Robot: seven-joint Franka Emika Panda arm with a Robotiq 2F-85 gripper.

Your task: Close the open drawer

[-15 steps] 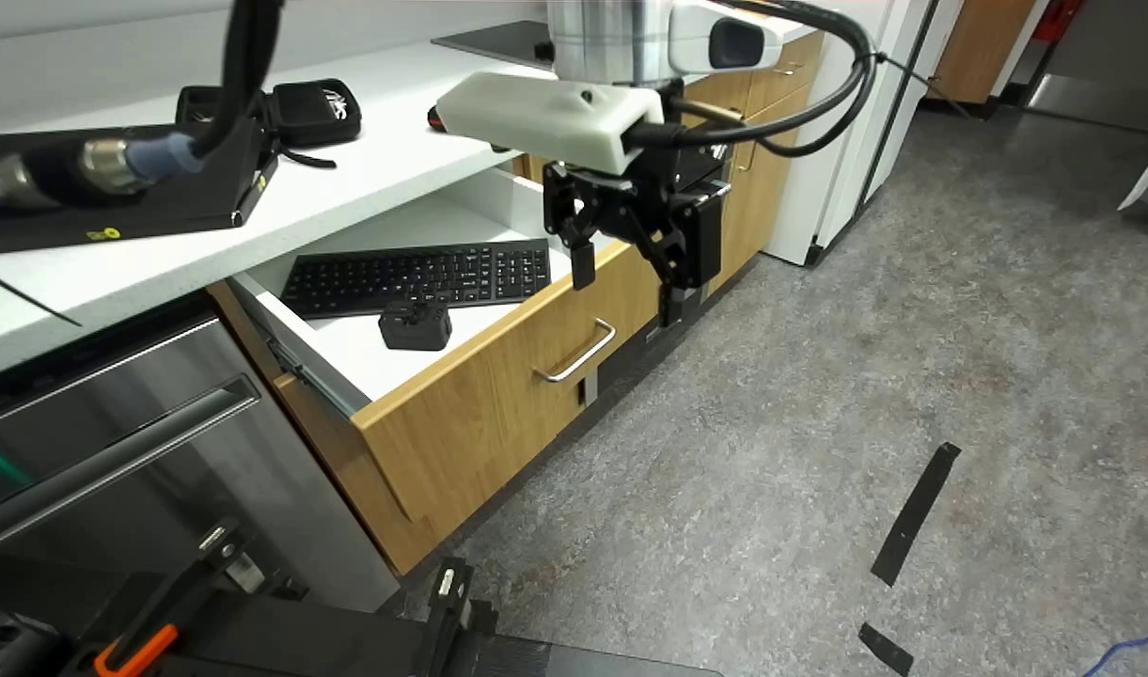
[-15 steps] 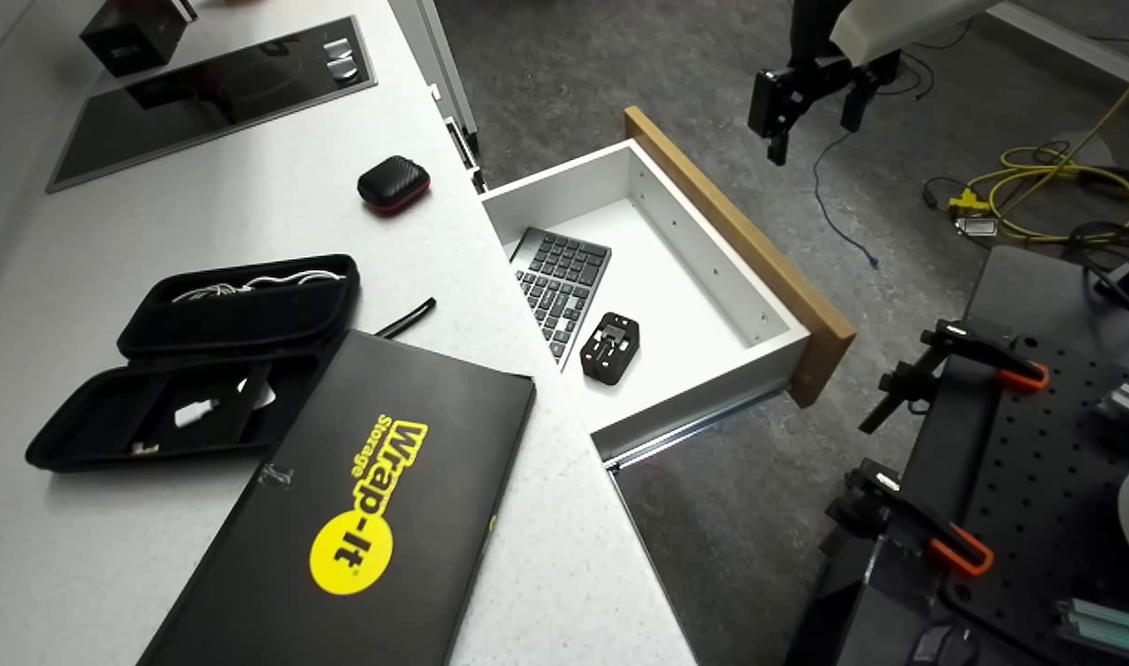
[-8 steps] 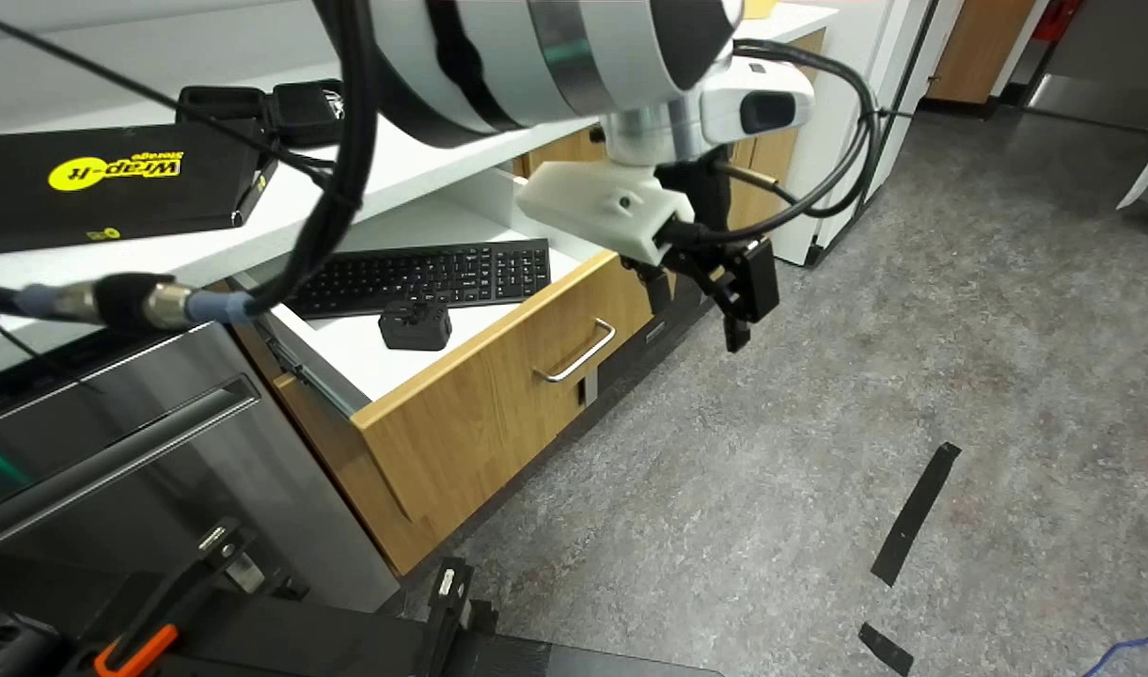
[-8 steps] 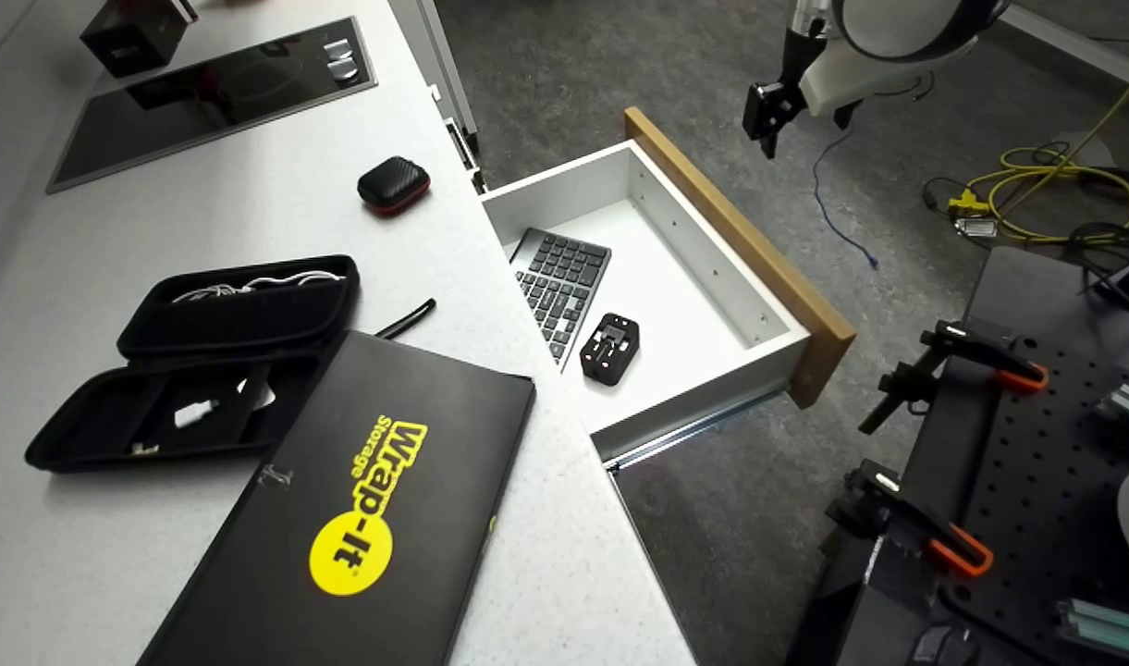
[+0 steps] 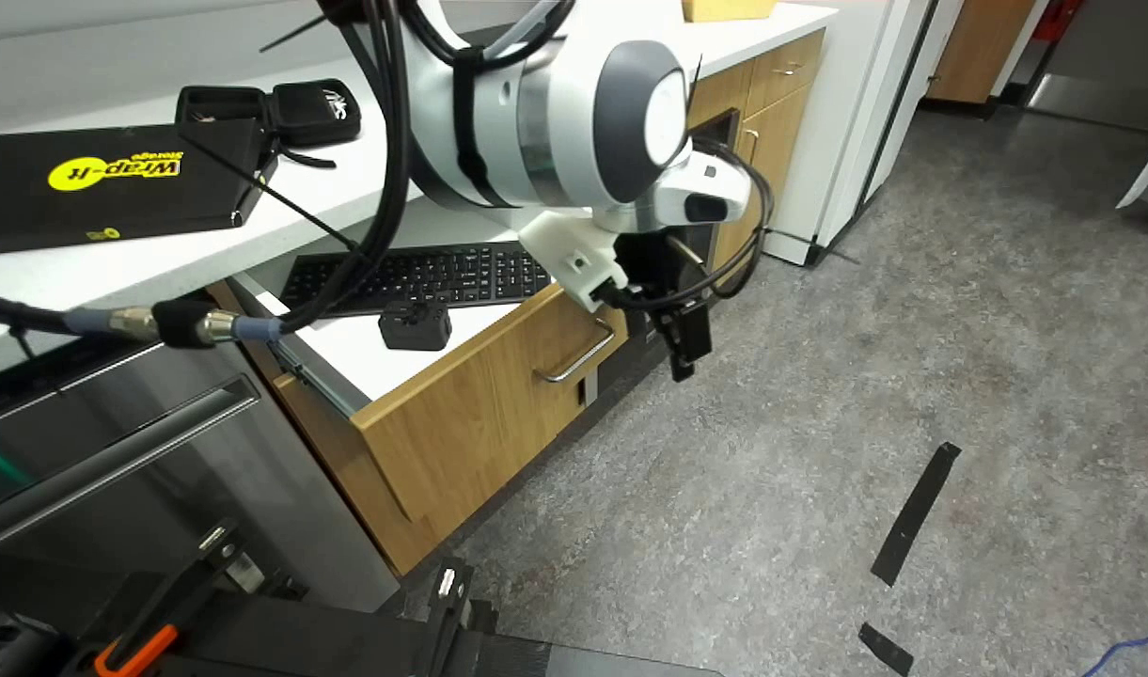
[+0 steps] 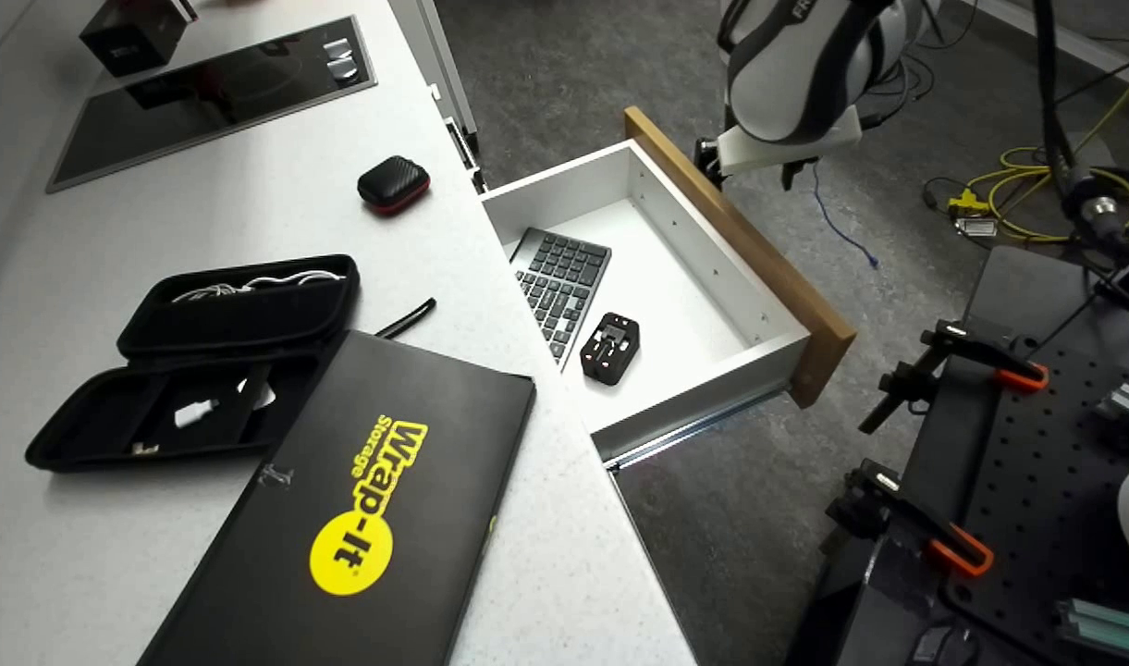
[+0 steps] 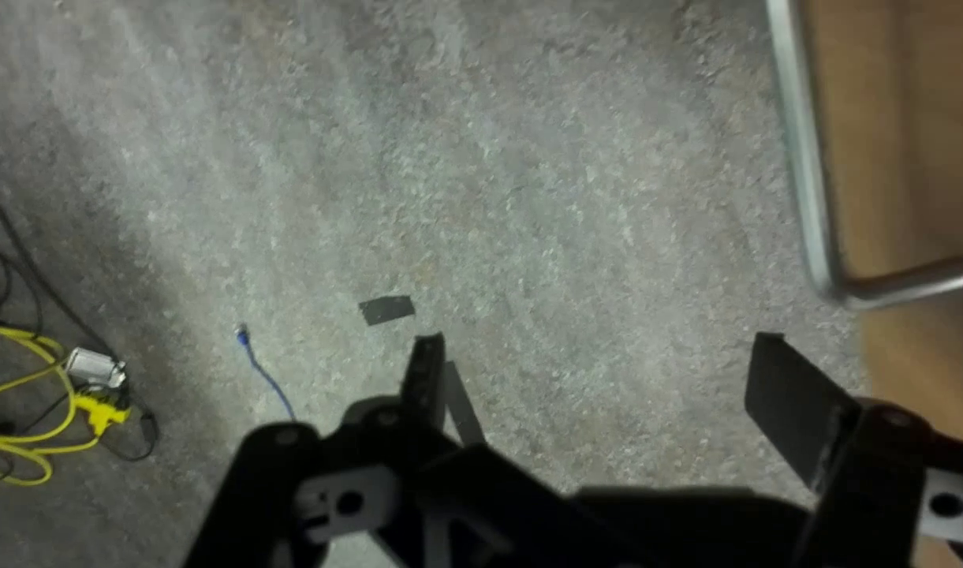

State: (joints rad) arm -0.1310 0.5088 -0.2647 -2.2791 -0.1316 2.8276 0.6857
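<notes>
One white-and-grey jointed robot arm (image 5: 484,132) reaches in from the top edge in both exterior views. In an exterior view its thick link crosses the top centre of the frame to a rounded joint with a dark grey cap (image 5: 621,122); below this the wrist is bent downward, and black cables (image 5: 398,150) hang to its left. An off-white, box-shaped housing (image 5: 574,263) juts from the wrist and hides part of the far end of the wide, shallow drawer (image 5: 470,423) with light oak-wood front and white inner walls.

The drawer stands pulled out below a white countertop (image 5: 338,183), left of centre in that frame; in an exterior view its oak front (image 6: 749,245) slants across the right of centre. Inside lie a black keyboard (image 5: 447,273) with rows of keys and, just beside it, a small black block-shaped device (image 6: 610,349).

In the wrist view the black two-fingered gripper (image 7: 598,371) fills the lower part, jaws wide apart, grey speckled floor (image 7: 528,173) showing between the fingertips. A slim silver bar handle (image 7: 806,173) runs down the upper right and bends back toward the oak; the lower-right finger (image 7: 796,410) stands below it, floor showing between the two. In an exterior view a finger (image 5: 688,338) points down, right of the handle. In an exterior view a black finger (image 6: 709,159) shows just beside the outer face of the drawer, upper right of centre; whether they touch cannot be told.
</notes>
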